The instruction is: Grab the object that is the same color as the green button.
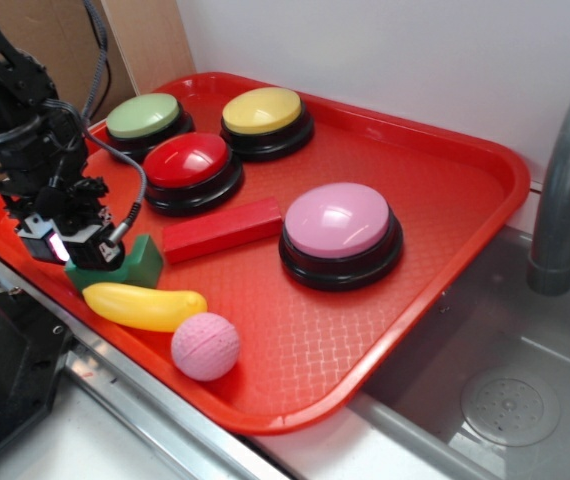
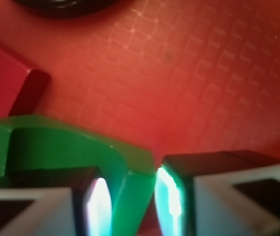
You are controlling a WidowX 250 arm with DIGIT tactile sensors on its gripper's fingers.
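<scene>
The object, a small dark green block [image 1: 147, 262] with a U-shaped notch, sits near the front left of the red tray [image 1: 435, 290], just above the yellow banana. My gripper [image 1: 83, 248] is down over its left part. In the wrist view one wall of the green block [image 2: 56, 147] stands between my two lit pads, and my gripper [image 2: 132, 196] is shut on that wall. The pale green button [image 1: 143, 115] rests at the tray's back left, apart from the gripper.
A red rectangular block [image 1: 222, 229] lies right beside the green block. A yellow banana [image 1: 145, 305] and a pink ball [image 1: 205, 346] lie at the tray's front edge. Red [image 1: 187, 160], yellow [image 1: 262, 110] and pink [image 1: 337, 220] buttons stand behind. A sink [image 1: 505, 400] and faucet [image 1: 565, 170] are on the right.
</scene>
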